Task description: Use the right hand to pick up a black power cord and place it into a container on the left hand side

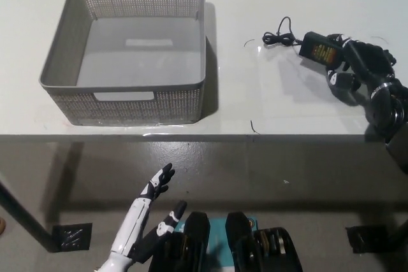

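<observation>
right hand: black, over the tabletop's right side, arm entering from the right edge and cut off there. Fingers curled around the right end of the adapter brick; black on black, so where finger ends and brick begins is hard to make out.
grip: looks closed on the brick, but I can't tell whether the brick is lifted or lying on the surface.
power cord: black. Brick with a yellowish label sits at the hand's fingertips, its left end free; thin cable runs left from it into a small tangled loop on the tabletop, plug end too small to read.
container: grey perforated basket with cut-out handles, on the tabletop's left side, well apart from cord and hand. Inside looks bare; a pale patch on the floor of it is unclear.
left hand: white, hanging below the tabletop edge at lower left, fingers spread, holding nothing; forearm cut off by the bottom of the view.
</observation>
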Tool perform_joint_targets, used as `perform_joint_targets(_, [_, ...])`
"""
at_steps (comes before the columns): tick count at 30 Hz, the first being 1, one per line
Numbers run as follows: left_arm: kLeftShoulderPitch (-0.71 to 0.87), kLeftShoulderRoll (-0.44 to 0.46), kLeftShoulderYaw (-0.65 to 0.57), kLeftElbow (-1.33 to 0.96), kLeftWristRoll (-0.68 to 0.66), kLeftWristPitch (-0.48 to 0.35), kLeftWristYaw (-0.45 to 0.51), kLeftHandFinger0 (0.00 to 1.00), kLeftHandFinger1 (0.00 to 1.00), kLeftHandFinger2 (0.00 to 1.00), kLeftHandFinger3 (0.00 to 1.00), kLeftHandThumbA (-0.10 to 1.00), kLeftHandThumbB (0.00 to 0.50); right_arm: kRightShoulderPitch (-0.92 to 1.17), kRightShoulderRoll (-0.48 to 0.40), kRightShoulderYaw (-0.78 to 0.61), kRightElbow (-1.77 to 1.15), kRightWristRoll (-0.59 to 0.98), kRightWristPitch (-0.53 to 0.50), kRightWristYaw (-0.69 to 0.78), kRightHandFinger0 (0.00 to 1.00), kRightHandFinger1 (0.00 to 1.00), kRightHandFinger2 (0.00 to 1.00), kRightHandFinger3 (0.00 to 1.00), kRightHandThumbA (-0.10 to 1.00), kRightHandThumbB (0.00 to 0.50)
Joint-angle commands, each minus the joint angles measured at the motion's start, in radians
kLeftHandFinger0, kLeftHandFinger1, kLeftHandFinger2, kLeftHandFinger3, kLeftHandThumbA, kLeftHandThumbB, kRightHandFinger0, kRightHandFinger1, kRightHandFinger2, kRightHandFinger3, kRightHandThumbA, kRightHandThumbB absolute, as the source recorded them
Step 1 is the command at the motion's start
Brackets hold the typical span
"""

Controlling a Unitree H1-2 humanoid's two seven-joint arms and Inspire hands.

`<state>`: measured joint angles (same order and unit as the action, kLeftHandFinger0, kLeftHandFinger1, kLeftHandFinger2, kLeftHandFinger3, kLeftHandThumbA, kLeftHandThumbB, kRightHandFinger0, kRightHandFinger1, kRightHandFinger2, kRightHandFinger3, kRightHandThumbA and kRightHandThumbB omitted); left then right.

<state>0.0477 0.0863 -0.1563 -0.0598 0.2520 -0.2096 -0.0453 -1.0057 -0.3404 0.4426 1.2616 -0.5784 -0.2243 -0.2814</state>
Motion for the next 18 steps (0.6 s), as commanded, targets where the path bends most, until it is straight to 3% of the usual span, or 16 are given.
perform_joint_targets(1, [0.021, 0.007, -0.007, -0.026, -0.006, -0.012, -0.009, 1.00, 1.00, 1.00, 1.00, 0.78, 0.094, -0.036, 0.002, -0.038, -0.015, 0.025, -0.075, -0.119, 0.00, 0.39, 0.78, 0.76, -0.10, 0.134])
perform_joint_targets(5, [0.041, 0.001, -0.005, -0.034, -0.004, -0.004, -0.006, 1.00, 1.00, 1.00, 1.00, 0.78, 0.113, -0.037, 0.001, -0.060, -0.033, 0.032, -0.075, -0.117, 0.00, 0.38, 0.81, 0.86, -0.10, 0.124])
perform_joint_targets(9, [0.025, -0.002, -0.007, -0.032, -0.005, 0.007, -0.013, 1.00, 1.00, 1.00, 1.00, 0.75, 0.104, -0.065, -0.017, -0.078, -0.067, 0.034, -0.094, -0.124, 0.00, 0.38, 0.81, 0.85, -0.10, 0.145])
perform_joint_targets(11, [0.022, -0.003, -0.008, -0.034, 0.003, 0.008, -0.010, 1.00, 1.00, 1.00, 1.00, 0.75, 0.111, -0.078, -0.022, -0.099, -0.103, 0.047, -0.080, -0.108, 0.00, 0.41, 0.81, 0.94, -0.10, 0.134])
perform_joint_targets(15, [0.023, 0.000, -0.010, -0.038, 0.000, 0.011, -0.016, 1.00, 1.00, 1.00, 1.00, 0.73, 0.089, -0.101, -0.034, -0.132, -0.162, 0.047, -0.061, -0.111, 0.01, 0.44, 0.84, 0.97, -0.10, 0.136])
perform_joint_targets(16, [0.025, -0.001, -0.010, -0.043, -0.001, 0.018, -0.016, 1.00, 1.00, 1.00, 1.00, 0.72, 0.085, -0.108, -0.038, -0.143, -0.180, 0.048, -0.073, -0.118, 0.00, 0.40, 0.78, 0.90, -0.10, 0.160])
perform_joint_targets(18, [0.029, -0.001, -0.010, -0.047, -0.001, 0.021, -0.017, 1.00, 1.00, 1.00, 1.00, 0.72, 0.091, -0.118, -0.042, -0.159, -0.209, 0.051, -0.071, -0.117, 0.00, 0.37, 0.75, 0.84, -0.10, 0.159])
